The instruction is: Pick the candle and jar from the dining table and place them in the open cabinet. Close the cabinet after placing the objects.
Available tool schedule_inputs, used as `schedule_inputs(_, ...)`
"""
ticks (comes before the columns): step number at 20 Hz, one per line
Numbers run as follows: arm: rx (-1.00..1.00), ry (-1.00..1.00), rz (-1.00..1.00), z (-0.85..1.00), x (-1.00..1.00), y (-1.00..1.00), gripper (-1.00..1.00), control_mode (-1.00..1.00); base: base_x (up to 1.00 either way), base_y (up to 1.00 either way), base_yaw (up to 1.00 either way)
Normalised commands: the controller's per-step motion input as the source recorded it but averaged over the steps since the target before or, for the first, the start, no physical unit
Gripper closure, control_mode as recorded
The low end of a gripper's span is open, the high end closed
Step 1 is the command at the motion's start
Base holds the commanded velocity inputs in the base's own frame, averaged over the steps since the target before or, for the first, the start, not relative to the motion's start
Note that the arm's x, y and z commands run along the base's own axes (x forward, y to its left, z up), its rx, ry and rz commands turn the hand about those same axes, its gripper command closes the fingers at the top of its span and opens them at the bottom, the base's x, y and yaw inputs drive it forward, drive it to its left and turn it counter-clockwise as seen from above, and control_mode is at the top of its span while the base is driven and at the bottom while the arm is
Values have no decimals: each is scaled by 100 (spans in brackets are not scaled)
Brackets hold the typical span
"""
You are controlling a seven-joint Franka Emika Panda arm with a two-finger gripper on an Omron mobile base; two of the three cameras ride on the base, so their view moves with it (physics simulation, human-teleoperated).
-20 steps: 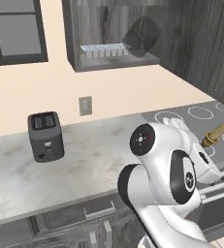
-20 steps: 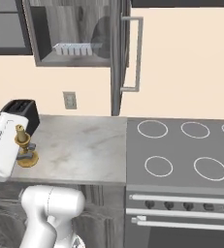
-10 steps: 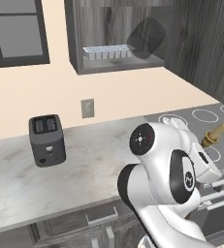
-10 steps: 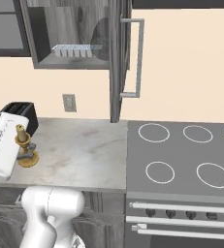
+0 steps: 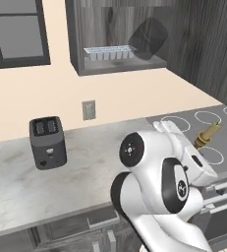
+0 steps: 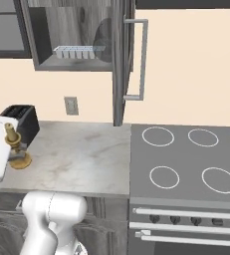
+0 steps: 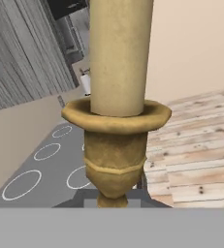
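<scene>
1. Carrying the candle [image 7: 117, 97], apparently clamped low on its stem between the jaws; the fingertips themselves hidden under the brass body in the hand view, so the grip judged from how the candle is riding with the hand.
2. Holding that candle [image 6: 15, 147] at the left edge of the right base view, at about toaster height; in the left base view poking out past the arm, near the stove rings [image 5: 208, 135].
3. Standing in front of the counter [image 6: 81, 159] with the toaster [image 5: 48, 141] and the stove [image 6: 186, 169], well below the cabinet [image 5: 120, 34].
4. Still needing a lift up to the cabinet shelf [image 5: 122, 64], beside the clear ridged tray [image 6: 72, 51].
5. Showing a dark rounded shape [image 5: 148, 39] inside the cabinet; possibly the jar already placed, though not possible to tell.
6. Leaving the cabinet door [image 6: 122, 60] open, edge-on toward the right base camera, with its handle [image 6: 139, 60] facing the stove side.
7. Leaving, by this reading: placing the candle, perhaps fetching the jar, closing the door.
</scene>
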Motion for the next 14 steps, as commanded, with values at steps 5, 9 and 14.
schedule_inputs(5, -22, 1, 23, 0, 11, 54, 100, -100, 0, 0, 0)
schedule_inputs(9, -16, 4, 24, 1, 23, 25, 100, -100, 0, 0, 0)
schedule_inputs(14, -2, -1, 31, 7, 2, -13, 100, -100, 0, 0, 0)
